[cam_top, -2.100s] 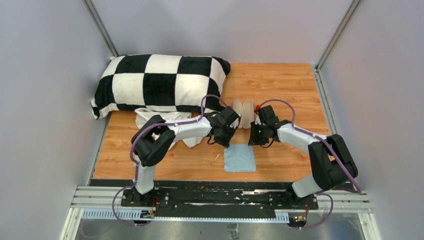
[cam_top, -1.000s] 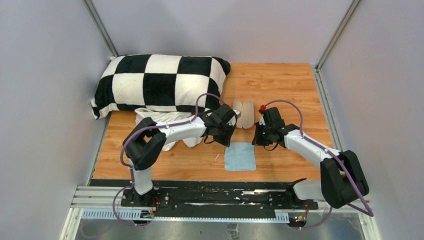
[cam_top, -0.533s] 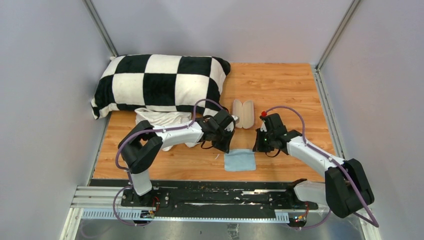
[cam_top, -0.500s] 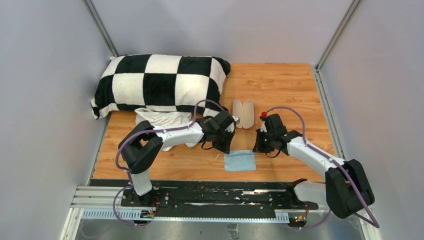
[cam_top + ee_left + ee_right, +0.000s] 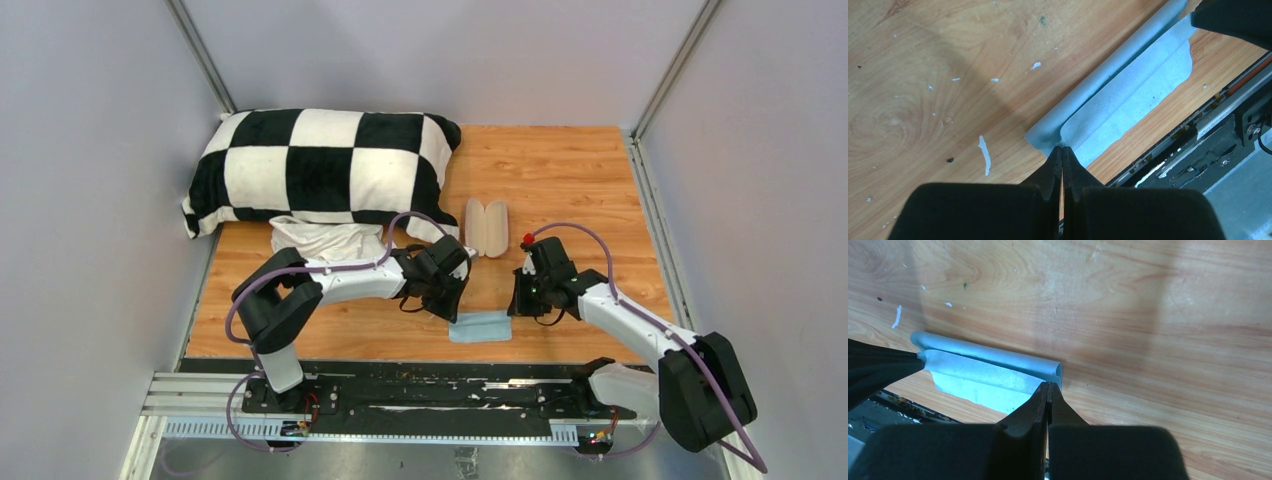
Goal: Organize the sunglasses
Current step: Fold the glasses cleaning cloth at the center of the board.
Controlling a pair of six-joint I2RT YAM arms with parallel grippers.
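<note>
Left gripper (image 5: 1062, 149) and right gripper (image 5: 1047, 385) were each clamped tight on an end of the blue cloth (image 5: 1134, 94), its folded length stretched between them; I found the sunglasses in no view, and the open case (image 5: 487, 227) lay beyond, about equally near either arm

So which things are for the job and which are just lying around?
For the job: blue cloth, pinched by left gripper and right gripper; open case. Sunglasses not in view.
Lying about: checked pillow; white fabric bundle.
</note>
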